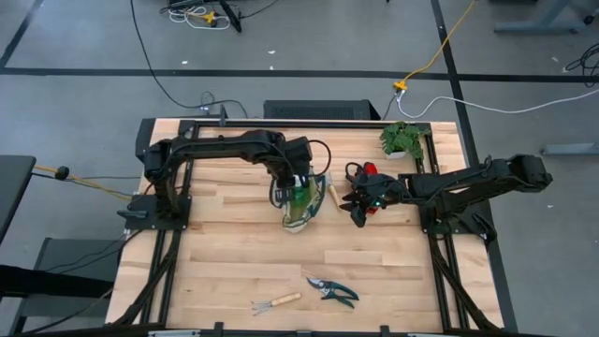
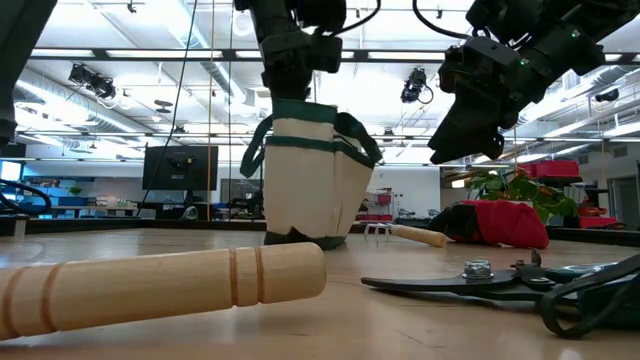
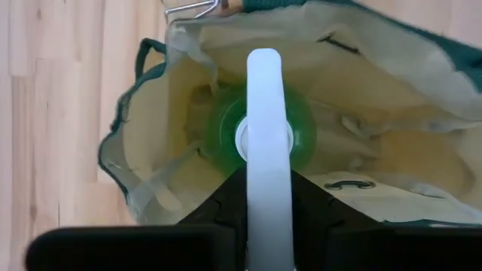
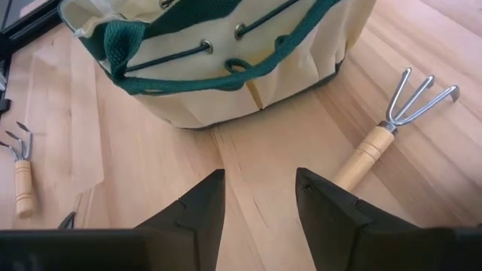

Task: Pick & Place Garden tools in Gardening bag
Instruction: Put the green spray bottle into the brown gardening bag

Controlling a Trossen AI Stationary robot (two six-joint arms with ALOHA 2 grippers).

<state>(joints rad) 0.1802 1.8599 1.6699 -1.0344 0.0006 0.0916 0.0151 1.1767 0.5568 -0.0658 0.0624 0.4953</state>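
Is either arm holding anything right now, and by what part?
The left end effector holds the spray bottle by its white top, inside the gardening bag. The right end effector is open, empty.

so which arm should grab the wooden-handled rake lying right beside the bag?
Likely right. The right gripper is open and empty, next to the wooden-handled metal rake. The left gripper holds the green spray bottle over the beige canvas bag.
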